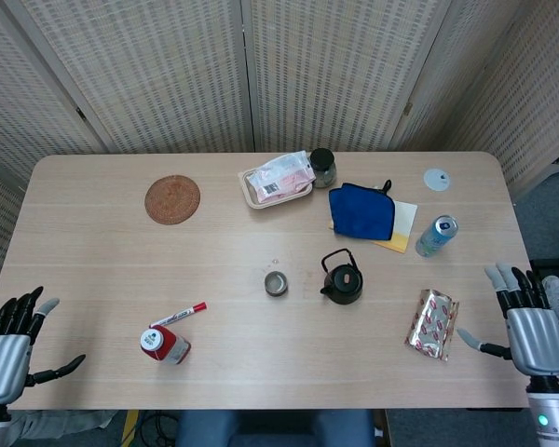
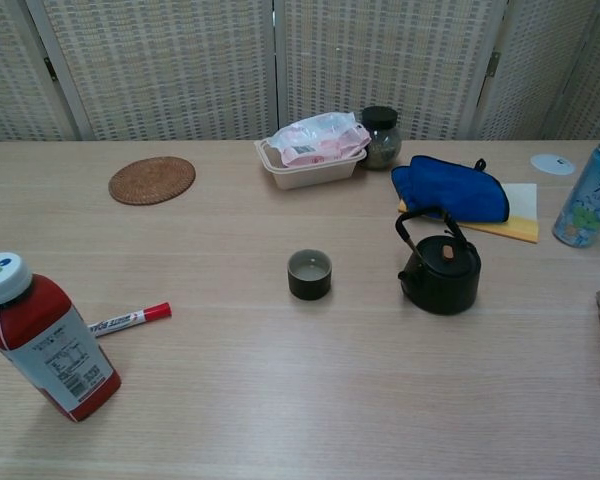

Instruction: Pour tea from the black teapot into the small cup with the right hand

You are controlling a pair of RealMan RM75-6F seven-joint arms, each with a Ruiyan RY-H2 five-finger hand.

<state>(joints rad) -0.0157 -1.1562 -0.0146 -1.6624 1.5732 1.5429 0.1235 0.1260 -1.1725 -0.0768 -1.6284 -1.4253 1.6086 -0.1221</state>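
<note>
Seemingly parked, the left robot hand [image 1: 7,352] hangs off the counter's [image 1: 93,270] near-left corner, fingers spread, empty. Mid-counter, the small cup [image 1: 276,283] stands just left of the upright black teapot [image 1: 343,279], apart, untouched. Off the right edge, the right robot hand [image 1: 531,326] hovers spread and empty. Woven screens [image 1: 168,65] stand behind.

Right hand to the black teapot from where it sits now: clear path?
Probably yes. The right hand is open at the table's right edge; the black teapot stands free, handle up. Only the foil snack packet lies between, low enough to pass over.
</note>
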